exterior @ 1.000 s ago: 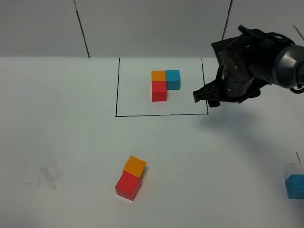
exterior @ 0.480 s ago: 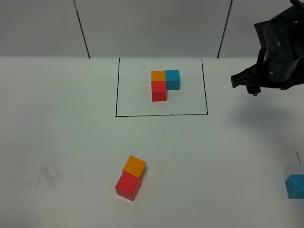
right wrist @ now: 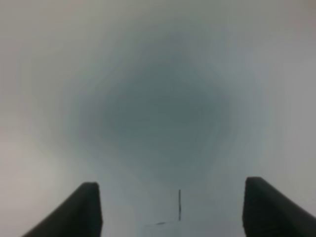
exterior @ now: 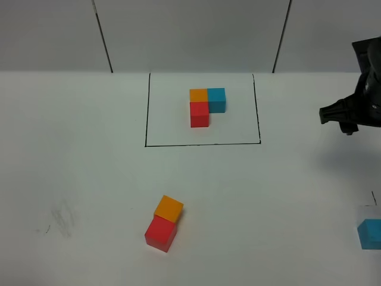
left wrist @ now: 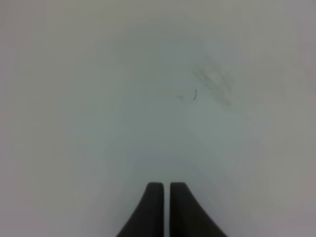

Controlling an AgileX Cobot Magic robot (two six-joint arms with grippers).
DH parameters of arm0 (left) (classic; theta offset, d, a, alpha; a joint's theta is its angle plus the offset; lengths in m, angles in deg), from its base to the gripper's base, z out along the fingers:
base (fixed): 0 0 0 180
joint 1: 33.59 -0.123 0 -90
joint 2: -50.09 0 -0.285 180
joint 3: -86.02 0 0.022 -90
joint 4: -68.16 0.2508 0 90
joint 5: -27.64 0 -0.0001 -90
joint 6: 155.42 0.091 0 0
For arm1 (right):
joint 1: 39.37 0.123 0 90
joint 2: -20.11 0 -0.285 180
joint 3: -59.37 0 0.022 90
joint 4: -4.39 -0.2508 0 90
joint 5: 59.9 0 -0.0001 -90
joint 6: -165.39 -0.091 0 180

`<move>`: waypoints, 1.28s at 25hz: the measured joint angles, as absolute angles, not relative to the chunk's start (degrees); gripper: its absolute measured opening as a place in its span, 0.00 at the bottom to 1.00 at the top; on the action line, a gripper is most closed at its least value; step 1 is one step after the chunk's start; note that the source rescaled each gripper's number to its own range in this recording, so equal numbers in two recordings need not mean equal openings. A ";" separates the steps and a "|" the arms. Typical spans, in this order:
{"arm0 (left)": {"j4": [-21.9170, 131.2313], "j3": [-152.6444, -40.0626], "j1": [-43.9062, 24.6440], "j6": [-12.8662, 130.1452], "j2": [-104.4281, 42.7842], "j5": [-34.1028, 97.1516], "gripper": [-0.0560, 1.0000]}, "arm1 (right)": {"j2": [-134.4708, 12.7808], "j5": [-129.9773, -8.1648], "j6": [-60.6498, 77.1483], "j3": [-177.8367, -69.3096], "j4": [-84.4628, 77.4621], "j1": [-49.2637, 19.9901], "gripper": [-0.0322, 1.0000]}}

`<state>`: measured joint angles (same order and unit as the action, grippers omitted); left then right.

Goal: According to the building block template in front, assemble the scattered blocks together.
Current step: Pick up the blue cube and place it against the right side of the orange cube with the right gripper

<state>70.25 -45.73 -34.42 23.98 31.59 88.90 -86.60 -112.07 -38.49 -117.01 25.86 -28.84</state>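
Exterior high view shows the building block template, an L of small matte cubes: orange and cyan-blue side by side, red joined to the orange, inside a black-line rectangle. Nearer the camera than the template and a little to its left, outside the frame, the loose red cube and the loose orange cube touch, turned slightly askew to the template. The loose cyan-blue cube lies well apart from them, far to the template's right, partly cut off by the picture's edge.

The right gripper hangs to the right of the template, beyond the frame line, its fingers spread wide with nothing between them. The left gripper has its fingers pressed together over bare table.

The step in hand looks like fetching the cyan-blue cube. To do it well, the right gripper should drop squarely over two opposite faces, lift clear, then set the cube flush against the orange cube's right-hand face, matching the pair's slant without nudging it.
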 joint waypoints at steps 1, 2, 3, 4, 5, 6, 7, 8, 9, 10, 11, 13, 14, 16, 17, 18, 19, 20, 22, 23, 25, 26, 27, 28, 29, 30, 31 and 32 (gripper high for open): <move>70.25 -45.73 -34.42 23.98 31.59 88.90 0.05 | -85.40 -111.27 -38.49 -115.39 25.86 -29.54 0.70; 70.25 -45.73 -34.42 23.98 31.59 88.90 0.05 | -84.19 -110.64 -38.49 -113.70 25.86 -30.11 0.70; 70.25 -45.73 -34.42 23.98 31.59 88.90 0.05 | -83.16 -110.27 -38.49 -111.96 25.86 -30.79 0.70; 70.25 -45.73 -34.42 23.98 31.59 88.90 0.05 | -81.98 -109.74 -38.49 -110.50 25.86 -31.50 0.70; 70.25 -45.73 -34.42 23.98 31.59 88.90 0.05 | -80.84 -109.30 -38.55 -108.71 25.86 -32.16 0.70; 70.25 -45.73 -34.42 23.98 31.59 88.90 0.05 | -79.76 -108.91 -38.55 -106.90 25.86 -32.68 0.70; 70.25 -45.73 -34.42 23.98 31.59 88.90 0.05 | -78.93 -108.51 -38.59 -105.11 25.86 -33.25 0.70; 70.25 -45.73 -34.42 23.98 31.59 88.90 0.05 | -77.98 -107.99 -38.59 -103.60 25.86 -33.74 0.70; 70.25 -45.73 -34.42 23.98 31.59 88.90 0.05 | -77.05 -107.39 -38.59 -101.74 25.74 -34.14 0.70; 70.25 -45.73 -34.42 23.98 31.59 88.90 0.05 | -76.36 -106.89 -38.68 -99.94 25.68 -34.55 0.70; 70.25 -45.73 -34.42 23.98 31.59 88.90 0.05 | -75.55 -106.07 -38.67 -98.46 25.61 -34.83 0.70; 70.25 -45.73 -34.42 23.98 31.59 88.90 0.05 | -74.12 -104.42 -38.69 -94.97 25.25 -35.27 0.70; 70.25 -45.73 -34.42 23.98 31.59 88.90 0.05 | -73.60 -103.51 -38.69 -93.26 25.11 -35.41 0.70; 70.25 -45.73 -34.42 23.98 31.59 88.90 0.05 | -72.69 -101.73 -39.07 -90.40 24.67 -35.54 0.70; 70.25 -45.73 -34.42 23.98 31.59 88.90 0.05 | -72.48 -100.91 -39.46 -89.06 24.53 -35.54 0.70; 70.25 -45.73 -34.42 23.98 31.59 88.90 0.05 | -72.37 -99.71 -39.85 -88.05 24.31 -35.54 0.70; 70.25 -45.73 -34.42 23.98 31.59 88.90 0.05 | -72.37 -98.27 -40.02 -86.90 23.94 -35.54 0.70; 70.25 -45.73 -34.42 23.98 31.59 88.90 0.05 | -72.37 -96.58 -40.04 -85.77 23.34 -35.54 0.70; 70.25 -45.73 -34.42 23.98 31.59 88.90 0.05 | -72.37 -93.77 -40.10 -83.68 22.22 -35.54 0.70; 70.25 -45.73 -34.42 23.98 31.59 88.90 0.05 | -72.31 -92.34 -40.07 -82.48 22.06 -35.54 0.70; 70.25 -45.73 -34.42 23.98 31.59 88.90 0.05 | -72.31 -90.05 -39.74 -80.15 21.92 -35.54 0.72; 70.25 -45.73 -34.42 23.98 31.59 88.90 0.05 | -72.31 -89.12 -39.59 -79.34 21.92 -35.54 0.74; 70.25 -45.73 -34.42 23.98 31.59 88.90 0.05 | -72.31 -88.52 -39.59 -78.57 21.92 -35.54 0.77; 70.25 -45.73 -34.42 23.98 31.59 88.90 0.05 | -72.31 -88.20 -39.41 -78.03 21.87 -35.54 0.80; 70.25 -45.73 -34.42 23.98 31.59 88.90 0.05 | -72.31 -87.80 -39.34 -77.73 21.91 -35.54 0.85; 70.25 -45.73 -34.42 23.98 31.59 88.90 0.05 | -72.31 -87.68 -39.22 -77.68 21.91 -35.54 0.88; 70.25 -45.73 -34.42 23.98 31.59 88.90 0.05 | -72.31 -87.38 -39.22 -77.68 21.91 -35.54 0.92; 70.25 -45.73 -34.42 23.98 31.59 88.90 0.05 | -72.31 -87.08 -39.22 -77.68 21.91 -35.54 0.95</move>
